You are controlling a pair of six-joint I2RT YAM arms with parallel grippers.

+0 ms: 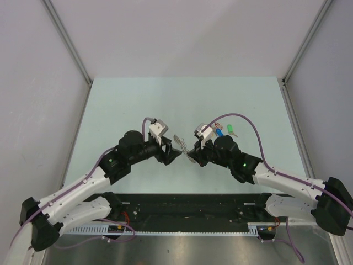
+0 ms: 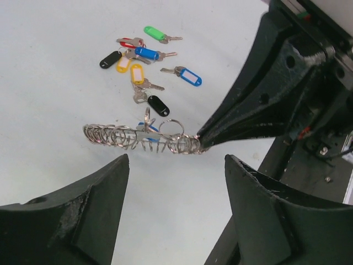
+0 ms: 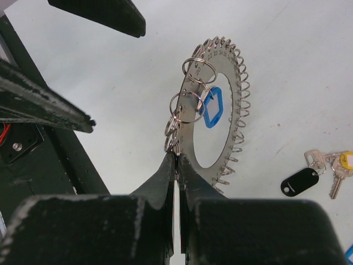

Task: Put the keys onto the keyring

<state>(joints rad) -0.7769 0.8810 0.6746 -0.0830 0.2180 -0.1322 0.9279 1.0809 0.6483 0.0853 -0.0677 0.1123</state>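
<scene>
Rim of keyring (image 3: pixel 220 69) buried inside right pincer (image 3: pixel 176 158)

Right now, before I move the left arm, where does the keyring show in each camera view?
Top external: the keyring is small, at the picture's centre.
Left wrist: edge-on across the middle.
Right wrist: upright and face-on, centre to upper right.
Shared landmark: the right gripper, pinching the ring's rim in each view.
</scene>
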